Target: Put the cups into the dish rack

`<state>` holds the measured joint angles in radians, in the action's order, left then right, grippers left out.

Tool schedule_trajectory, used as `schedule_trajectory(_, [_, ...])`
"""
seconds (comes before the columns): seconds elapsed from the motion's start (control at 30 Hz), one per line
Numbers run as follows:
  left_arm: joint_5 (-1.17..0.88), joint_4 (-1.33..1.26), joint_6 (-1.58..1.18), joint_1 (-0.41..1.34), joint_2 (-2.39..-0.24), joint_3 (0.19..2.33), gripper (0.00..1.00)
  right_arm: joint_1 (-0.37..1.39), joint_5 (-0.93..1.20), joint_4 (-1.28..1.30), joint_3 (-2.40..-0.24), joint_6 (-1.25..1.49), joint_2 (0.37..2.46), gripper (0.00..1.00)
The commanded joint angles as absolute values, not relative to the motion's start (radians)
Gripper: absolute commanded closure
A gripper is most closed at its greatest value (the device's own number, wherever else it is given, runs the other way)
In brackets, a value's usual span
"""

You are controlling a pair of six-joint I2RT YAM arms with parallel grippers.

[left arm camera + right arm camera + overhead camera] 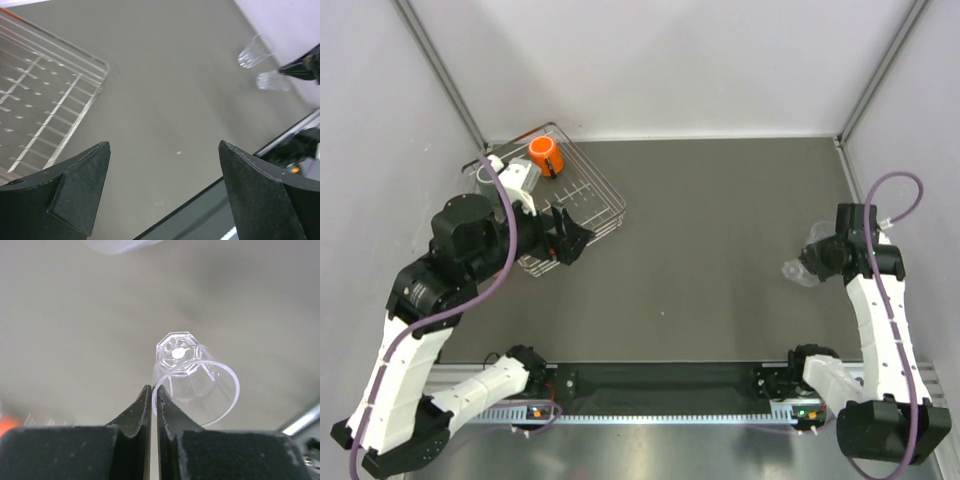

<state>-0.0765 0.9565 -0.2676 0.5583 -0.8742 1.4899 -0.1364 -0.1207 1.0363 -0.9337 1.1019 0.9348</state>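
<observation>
One clear faceted tumbler (200,385), rim seemingly pinched in right claw (152,391), left claw (165,146) wide.

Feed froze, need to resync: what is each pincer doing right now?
Left pincer: open, empty.
Right pincer: closed on the tumbler rim.

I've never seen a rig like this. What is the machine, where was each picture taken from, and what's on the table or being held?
Two robot arms are bolted at the near edge of a grey table. The wide picture looks down from above and behind them. The other two come from a camera on each wrist. The left gripper is open and empty by the wire dish rack, which holds an orange mug. The right gripper is shut on the rim of a clear tumbler held up off the table. A second tumbler is close by.
</observation>
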Motion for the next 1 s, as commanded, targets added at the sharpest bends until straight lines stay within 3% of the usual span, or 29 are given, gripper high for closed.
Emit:
schedule_trajectory(0.0, [-0.127, 0.853, -0.382, 0.563, -0.911, 1.517, 0.06, -0.051, 0.055, 0.909, -1.043, 1.065, 0.93, 1.0])
schedule_trajectory(0.2, [-0.189, 0.534, -0.612, 0.561, -0.91, 1.399, 0.05, 0.116, 0.512, 0.303, -1.103, 1.058, 1.021, 1.0])
schedule_trajectory(0.27, [-0.212, 0.276, -0.725, 0.56, -0.893, 1.317, 0.04, 0.217, 0.63, 0.083, -1.167, 1.107, 1.072, 1.0])
schedule_trajectory(0.33, [-0.213, 0.22, -0.808, 0.561, -0.896, 1.269, 0.03, 0.274, 0.711, 0.008, -1.241, 1.114, 1.113, 1.0])
schedule_trajectory(0.47, [-0.245, 0.01, -0.975, 0.56, -0.951, 1.247, 0.03, 0.388, 0.765, -0.12, -1.422, 1.033, 1.172, 1.0])
schedule_trajectory(0.73, [-0.316, -0.285, -1.063, 0.561, -1.031, 1.258, 0.02, 0.396, 0.793, -0.626, -1.341, 1.218, 1.138, 1.0])
schedule_trajectory(0.97, [-0.362, -0.472, -1.123, 0.571, -1.078, 1.241, 0.02, 0.406, 0.772, -0.721, -1.307, 1.293, 1.15, 1.0])
